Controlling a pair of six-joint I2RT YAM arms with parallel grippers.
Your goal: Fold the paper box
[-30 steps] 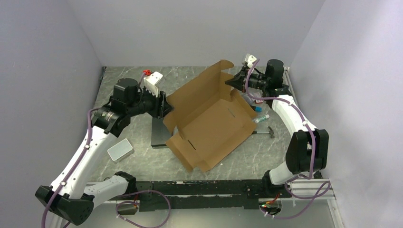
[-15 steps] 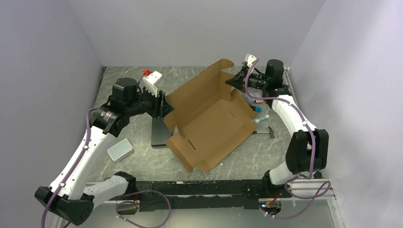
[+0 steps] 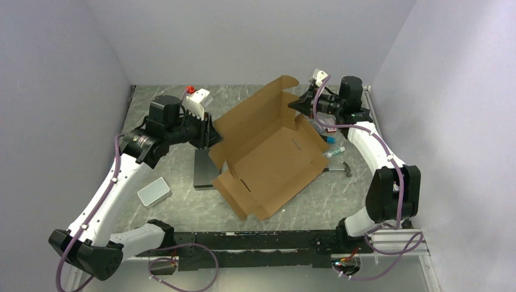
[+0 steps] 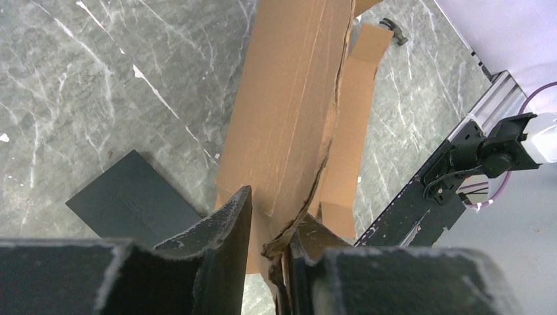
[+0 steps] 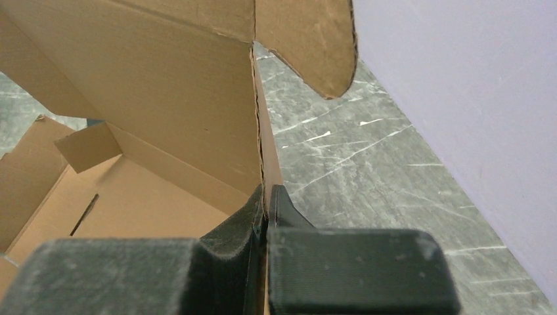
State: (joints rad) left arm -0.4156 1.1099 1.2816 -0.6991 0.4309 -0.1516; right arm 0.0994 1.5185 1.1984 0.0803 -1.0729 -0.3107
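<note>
A brown cardboard box (image 3: 268,155) lies open in the middle of a grey marbled table (image 3: 201,210), set at a diagonal between two robot arms. Its base panel rests on the table with one corner pointing to the near edge. Its large lid panel stands raised on the far side, with a rounded tab at the top.

The left gripper (image 3: 210,131) reaches in from the left to the box's left corner. In the left wrist view its two dark fingers (image 4: 226,236) straddle an upright cardboard flap with a ragged edge. The jaws stand narrow and cardboard fills the gap between them. Whether they pinch it tight cannot be told.

The right gripper (image 3: 293,104) reaches in from the far right and meets the right edge of the raised lid panel. In the right wrist view its fingers (image 5: 240,226) are pressed together on a thin upright cardboard edge, holding the box, with the rounded tab above.

A flat black block (image 3: 204,171) lies on the table left of the box, its right side tucked under the cardboard. A small grey tin (image 3: 153,191) sits near and left of the block, apart from it. Just right of the box lie a small tube (image 3: 334,152) and, nearer, a small hammer-like tool (image 3: 342,169). A few more small items lie on the far right, below the right arm, too small to name.
</note>
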